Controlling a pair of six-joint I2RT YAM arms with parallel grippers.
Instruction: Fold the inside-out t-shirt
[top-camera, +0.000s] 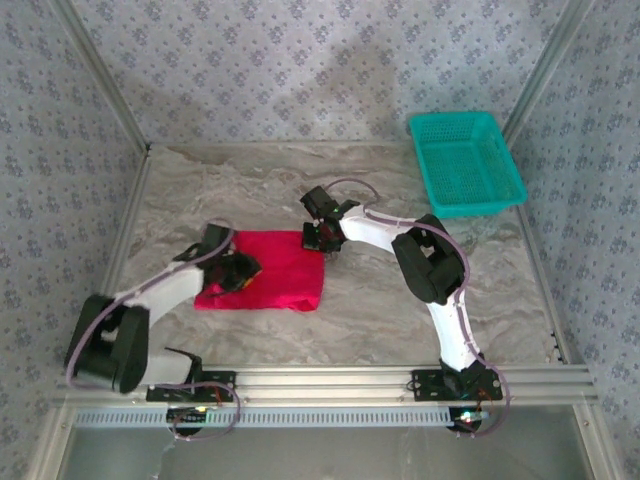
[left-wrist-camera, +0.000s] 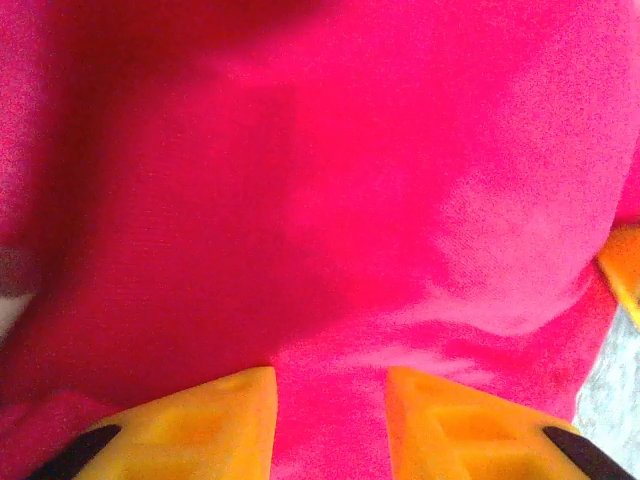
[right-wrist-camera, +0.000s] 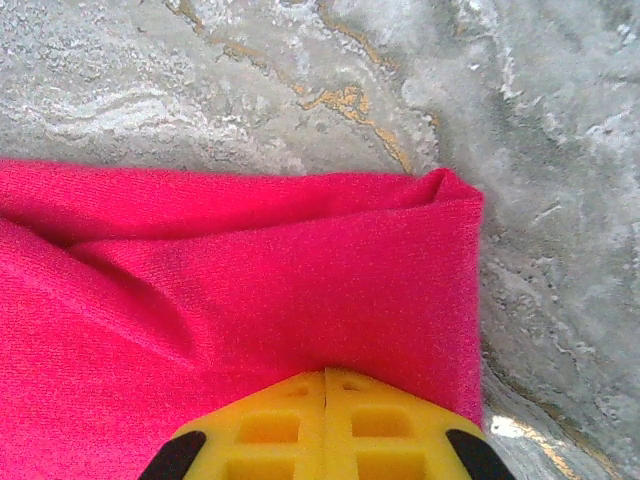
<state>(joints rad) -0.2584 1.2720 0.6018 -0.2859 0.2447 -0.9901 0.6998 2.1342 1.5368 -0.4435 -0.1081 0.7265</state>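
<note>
One red t-shirt (top-camera: 275, 272) lies as a compact, roughly rectangular pad on the worktop (top-camera: 400, 310), left of centre & toward the arms' side. Looks like several layers already stacked; edges fairly square, no neck tag visible. In the right wrist view the far right corner shows a folded lip w/ a soft crease running back under the fingers.

Right pincer (top-camera: 322, 238) sits at that far right corner, fingers together w/ no gap between them, tips right at the cloth. Can't tell if a layer is actually caught between them. Left pincer (top-camera: 238, 272) is on the shirt's left part, fingers apart, red cloth under & between them in its wrist view; no obvious bunch clamped.

Judgement: a late fold or a tidy-up of the pad is in hand.

Risks from here:
- If the right pincer has only the top layer, a lift peels the stack open instead of folding it.
- If it has nothing, it comes away empty & may flick the corner.
- Left pincer is part open & low on the cloth: any sideways move drags the pad, rucks the layers or skews the edges.
- Uneven pull btw the two arms twists the rectangle.

Teal basket (top-camera: 465, 165) stands well apart at the far right.
</note>
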